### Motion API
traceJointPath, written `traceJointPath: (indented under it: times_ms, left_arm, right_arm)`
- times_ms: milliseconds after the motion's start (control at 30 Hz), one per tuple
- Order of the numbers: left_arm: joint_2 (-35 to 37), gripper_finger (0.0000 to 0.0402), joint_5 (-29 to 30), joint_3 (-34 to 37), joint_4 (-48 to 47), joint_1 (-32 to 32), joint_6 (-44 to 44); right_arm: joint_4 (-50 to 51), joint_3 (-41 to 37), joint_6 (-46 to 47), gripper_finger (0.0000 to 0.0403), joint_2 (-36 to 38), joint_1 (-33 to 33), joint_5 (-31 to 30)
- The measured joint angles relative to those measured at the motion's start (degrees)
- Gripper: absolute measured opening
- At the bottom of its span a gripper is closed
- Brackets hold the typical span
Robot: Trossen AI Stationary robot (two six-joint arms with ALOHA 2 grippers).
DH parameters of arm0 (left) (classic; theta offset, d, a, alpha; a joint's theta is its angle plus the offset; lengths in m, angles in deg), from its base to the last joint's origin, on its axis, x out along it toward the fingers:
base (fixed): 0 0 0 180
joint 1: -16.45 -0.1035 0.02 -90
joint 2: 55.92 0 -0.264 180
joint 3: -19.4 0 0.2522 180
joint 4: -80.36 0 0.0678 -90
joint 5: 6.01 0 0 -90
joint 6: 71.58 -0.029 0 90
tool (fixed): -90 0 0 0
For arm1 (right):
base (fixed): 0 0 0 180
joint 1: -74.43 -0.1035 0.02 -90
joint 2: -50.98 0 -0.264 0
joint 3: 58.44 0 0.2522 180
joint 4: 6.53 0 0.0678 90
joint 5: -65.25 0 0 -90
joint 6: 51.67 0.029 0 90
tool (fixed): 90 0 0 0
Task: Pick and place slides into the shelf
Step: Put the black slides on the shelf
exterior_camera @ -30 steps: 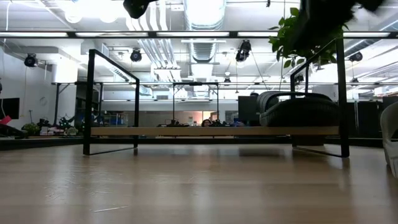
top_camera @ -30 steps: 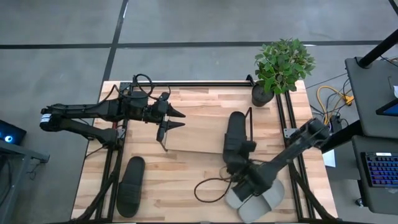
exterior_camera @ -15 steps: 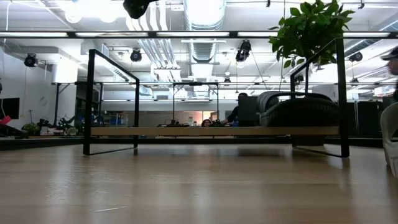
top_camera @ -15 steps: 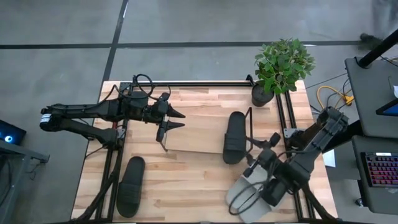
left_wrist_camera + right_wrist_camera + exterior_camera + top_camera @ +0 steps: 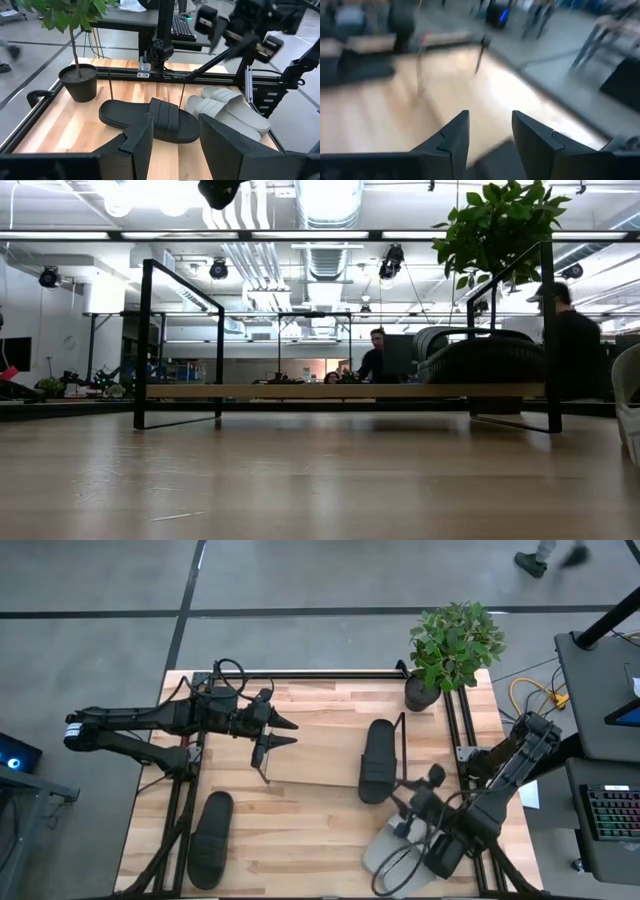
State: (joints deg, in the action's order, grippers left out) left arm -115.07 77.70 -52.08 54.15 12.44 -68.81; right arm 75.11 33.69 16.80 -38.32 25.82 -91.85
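The shelf (image 5: 312, 762) has a light wood board and black wire end frames, and stands mid-table. One black slide (image 5: 378, 758) lies on the board's right end, also seen in the low view (image 5: 480, 355) and the left wrist view (image 5: 150, 120). The other black slide (image 5: 210, 838) lies on the table near the left front. The grey pair (image 5: 388, 848) lies at the right front, partly under my right arm; it also shows in the left wrist view (image 5: 230, 107). My left gripper (image 5: 283, 732) is open and empty above the shelf's left end. My right gripper (image 5: 420, 785) is open and empty, raised between the shelf's right end and the grey pair.
A potted plant (image 5: 452, 650) stands at the far right corner. A black rail frame (image 5: 300, 675) runs along the table's edges. A dark cable loop (image 5: 395, 870) hangs off my right arm over the grey pair. People (image 5: 375, 360) move in the room behind.
My right gripper has drawn back from the near end of the black slide on the shelf, toward the table's right near corner and upward. The slide has stayed on the board.
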Motion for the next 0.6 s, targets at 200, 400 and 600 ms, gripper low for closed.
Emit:
traceJointPath:
  times_ms: [200, 400, 600]
  left_arm:
    - [0.0, 0.0141, 0.0, 0.0, 0.0, 0.0, 1.4]
    - [0.0, 0.0141, -0.1, 0.0, 0.0, 0.0, 1.4]
    - [0.6, 0.0141, -0.4, 0.0, -0.1, 0.3, 1.1]
  right_arm:
    - [-22.5, 0.4, -33.0, 0.0126, 0.1, 2.0, 23.7]
    - [-43.5, -0.1, -68.0, 0.0113, 0.0, 2.0, 41.3]
    - [-55.6, -2.1, -78.7, 0.01, 2.2, 2.3, 24.9]
